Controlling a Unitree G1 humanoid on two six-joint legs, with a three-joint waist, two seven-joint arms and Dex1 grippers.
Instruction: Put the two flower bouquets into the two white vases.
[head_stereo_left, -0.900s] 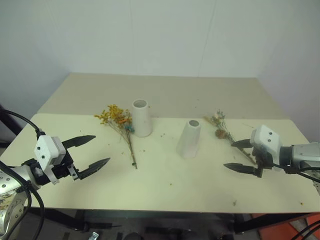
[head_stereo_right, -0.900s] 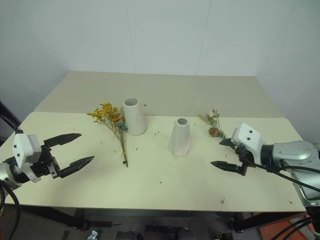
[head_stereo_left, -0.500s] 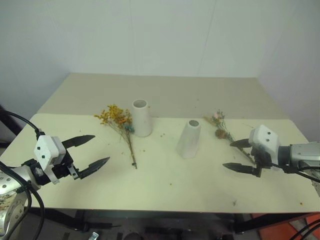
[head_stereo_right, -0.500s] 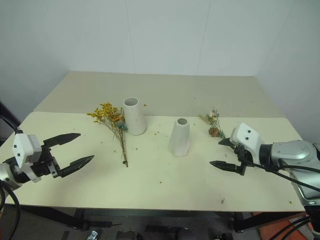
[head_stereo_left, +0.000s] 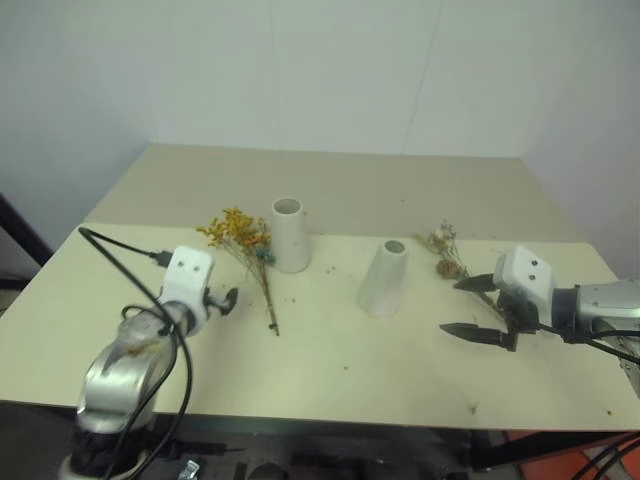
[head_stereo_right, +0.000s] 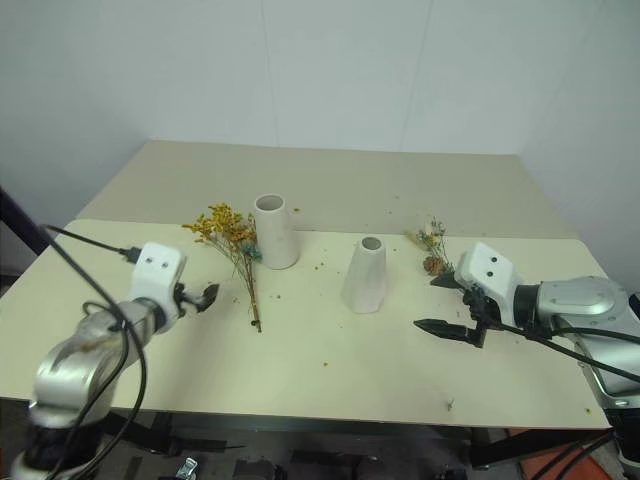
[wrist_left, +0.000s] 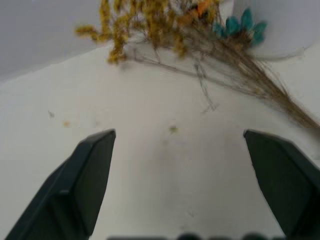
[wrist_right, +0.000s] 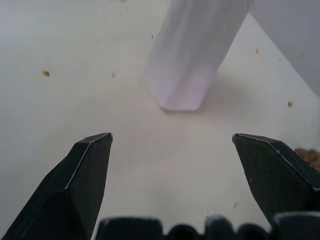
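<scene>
Cylinder vase (head_stereo_left: 289, 234) stands upright at centre of the desk (head_stereo_left: 330, 380), mouth open, nothing in it; cone vase (head_stereo_left: 383, 278) just right of centre, likewise empty. Yellow-orange bouquet (head_stereo_left: 243, 240) lies flat against the cylinder's left side, stems trailing toward the lower centre. Grey-green bouquet with pinecone (head_stereo_left: 444, 254) lies flat right of the cone vase, near the right hand (head_stereo_left: 468, 306). Since the earlier frame the left hand (head_stereo_right: 205, 296) has come in from the lower-left edge toward the stems — fingers spread wide, holding nothing. Right hand is about where it was, fingers wide apart, empty, stems running beneath it. Bare desk runs along the near edge between the hands and across the far half behind the vases.
</scene>
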